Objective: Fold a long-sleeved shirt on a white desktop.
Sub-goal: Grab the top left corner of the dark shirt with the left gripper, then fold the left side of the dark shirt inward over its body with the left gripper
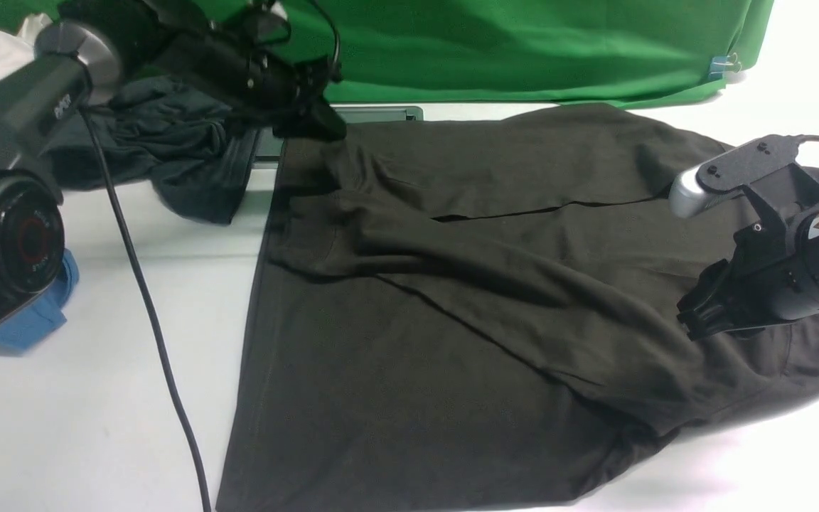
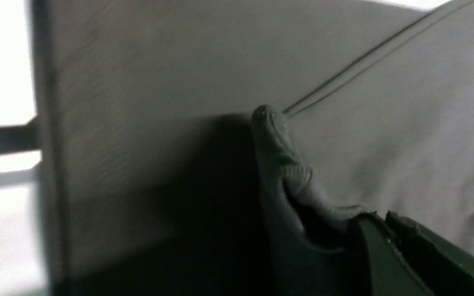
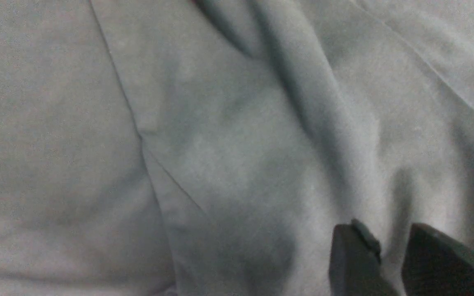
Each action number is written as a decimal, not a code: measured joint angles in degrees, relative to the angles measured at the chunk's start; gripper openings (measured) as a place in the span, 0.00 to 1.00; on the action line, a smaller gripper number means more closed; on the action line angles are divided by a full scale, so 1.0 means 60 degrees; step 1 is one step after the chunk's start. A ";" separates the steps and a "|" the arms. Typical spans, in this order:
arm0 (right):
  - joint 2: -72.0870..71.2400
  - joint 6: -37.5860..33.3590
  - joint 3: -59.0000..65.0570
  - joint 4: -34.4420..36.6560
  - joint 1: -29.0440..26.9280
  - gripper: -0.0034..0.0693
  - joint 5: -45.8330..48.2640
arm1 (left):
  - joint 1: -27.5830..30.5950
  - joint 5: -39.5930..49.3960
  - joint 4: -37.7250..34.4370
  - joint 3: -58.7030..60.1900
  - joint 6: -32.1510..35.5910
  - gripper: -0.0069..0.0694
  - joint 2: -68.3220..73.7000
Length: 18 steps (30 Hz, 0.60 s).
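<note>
Behind everything a green cloth [image 1: 523, 43] hung along the top of the front view, and below it the white desktop [image 1: 82, 427] ran to the bottom edge. At the lower right of the left wrist view, the left gripper [image 2: 379, 220] had its jaws pressed together on a raised ridge of dark knit, beside a stitched seam. At the bottom right of the right wrist view, the right gripper [image 3: 385, 230] had its fingers [image 3: 354, 259] standing a little apart, cloth showing in the narrow gap and nothing visibly pinched. Outward from there, the long-sleeved shirt [image 1: 452, 320] lay spread over the centre and right of the front view. One sleeve was drawn slantwise across its body. The left gripper sat at the shirt's upper left corner and the right gripper over its right edge. I judged the fabric soft, light and limp. It should sag between two grips and drag along the surface, so doubled edges, a hem or a corner seemed the surest places to pinch. Only the front view showed the whole layout, including a charcoal garment [image 1: 168, 156] at upper left and a grey hatch [image 1: 381, 114] just beyond the shirt. Only the wrist views showed how the fingers stood, which the front view lost against the dark cloth.
</note>
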 joint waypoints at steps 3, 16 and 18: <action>0.0000 0.0000 0.0000 0.0000 0.0000 0.35 0.0000 | 0.0000 0.0202 -0.0014 -0.0302 0.0100 0.12 -0.0087; 0.0000 -0.0009 0.0000 0.0000 0.0000 0.37 0.0074 | 0.0000 0.1377 0.0610 -0.0437 0.0529 0.12 -0.1368; -0.0008 -0.0009 0.0000 -0.0080 0.0000 0.37 0.0199 | -0.0016 0.1581 0.1027 -0.0348 0.0591 0.12 -0.1701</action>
